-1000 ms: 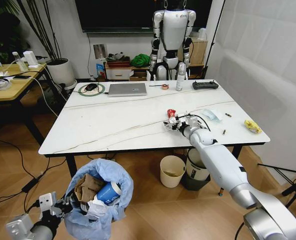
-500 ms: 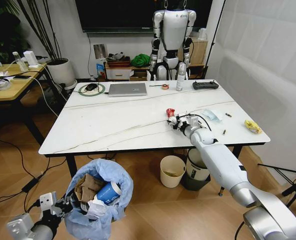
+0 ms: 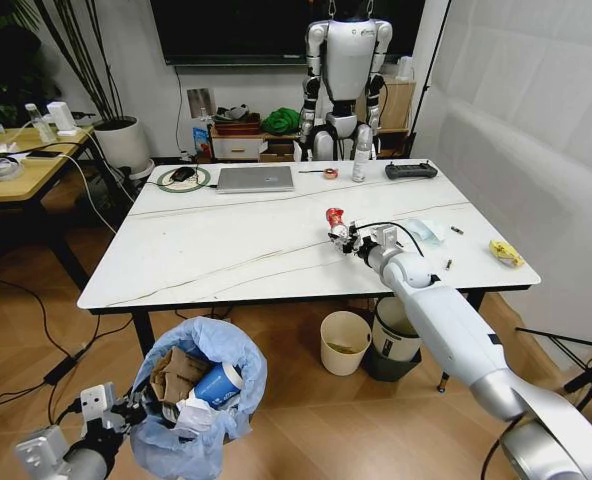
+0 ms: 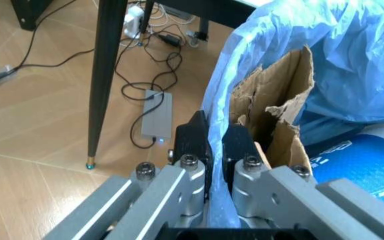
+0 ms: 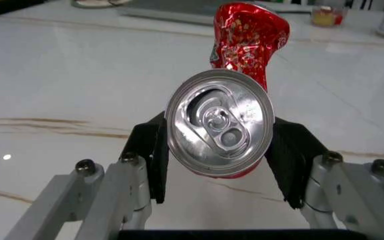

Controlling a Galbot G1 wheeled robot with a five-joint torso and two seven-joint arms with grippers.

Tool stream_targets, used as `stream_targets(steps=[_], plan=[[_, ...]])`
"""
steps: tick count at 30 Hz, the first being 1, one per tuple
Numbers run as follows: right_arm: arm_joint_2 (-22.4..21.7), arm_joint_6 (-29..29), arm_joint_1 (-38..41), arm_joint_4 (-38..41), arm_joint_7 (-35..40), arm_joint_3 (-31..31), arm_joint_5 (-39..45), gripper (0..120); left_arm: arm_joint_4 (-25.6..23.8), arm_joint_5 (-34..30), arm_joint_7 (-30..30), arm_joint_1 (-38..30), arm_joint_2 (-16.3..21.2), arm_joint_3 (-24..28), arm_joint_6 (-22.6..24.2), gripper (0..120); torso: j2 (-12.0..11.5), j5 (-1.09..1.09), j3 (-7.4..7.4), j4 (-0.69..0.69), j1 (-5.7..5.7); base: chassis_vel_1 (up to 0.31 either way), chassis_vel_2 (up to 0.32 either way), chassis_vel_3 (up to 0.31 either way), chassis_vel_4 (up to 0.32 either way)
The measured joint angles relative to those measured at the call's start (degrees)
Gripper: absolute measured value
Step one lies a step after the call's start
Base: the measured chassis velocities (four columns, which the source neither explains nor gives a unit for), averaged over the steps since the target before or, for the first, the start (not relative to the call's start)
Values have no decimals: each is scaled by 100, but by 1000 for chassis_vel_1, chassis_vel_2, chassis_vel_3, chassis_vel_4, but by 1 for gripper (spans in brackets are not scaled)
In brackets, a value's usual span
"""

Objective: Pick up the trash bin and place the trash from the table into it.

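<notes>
The trash bin [image 3: 201, 400], lined with a light-blue bag [image 4: 325, 65], hangs near the floor in front of the table [image 3: 226, 240]. My left gripper [image 3: 126, 412] [image 4: 215, 135] is shut on its rim and bag. Inside lie a brown cardboard box [image 4: 272, 100], a blue paper cup [image 3: 219, 385] and white tissue. My right gripper [image 3: 344, 237] [image 5: 220, 150] is shut on a crushed red can [image 3: 334, 217] [image 5: 229, 125], held just above the tabletop at its right half. A light-blue mask [image 3: 424, 230] and a yellow scrap [image 3: 504, 252] lie on the table to the right.
A silver laptop [image 3: 254, 178], a bottle [image 3: 359, 160] and a black controller [image 3: 410, 170] sit along the table's far edge. A cream bucket [image 3: 344, 342] and a black-rimmed bin [image 3: 394, 335] stand under the right side. A wooden table [image 3: 26, 165] stands far left.
My right gripper has lifted the red can off the tabletop and carried it slightly left and away. The left arm and the bin have stayed put.
</notes>
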Motion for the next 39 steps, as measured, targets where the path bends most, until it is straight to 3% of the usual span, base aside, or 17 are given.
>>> stream_targets(steps=[2,5,8,15,26,39], plan=[[-342,62,-115,645,-108,-148,494,43,-9,-3,0,3,-8,0,0,0,0,-1,0,-2,-1,0,0,0,0],[-516,98,-163,1013,-151,-236,821,43,-19,-3,-1,11,-17,0,0,0,0,0,0,-2,-1,0,0,0,0],[-912,189,-248,2132,-271,-589,1589,43,-46,2,-6,23,-54,-1,2,0,0,-2,-1,-1,-1,0,0,0,0],[-1019,251,-233,3345,-315,-1437,2137,43,-83,3,-19,28,-60,-5,15,0,0,-1,-1,1,-1,0,0,0,0],[-949,259,-363,4032,-352,-2767,2107,43,-111,-44,-35,37,-50,-67,21,0,0,-1,-1,0,-1,0,0,0,0],[-973,292,-559,4163,-339,-3165,1741,43,-105,-128,-109,-45,-52,-44,68,0,0,0,0,0,-1,0,0,0,0]])
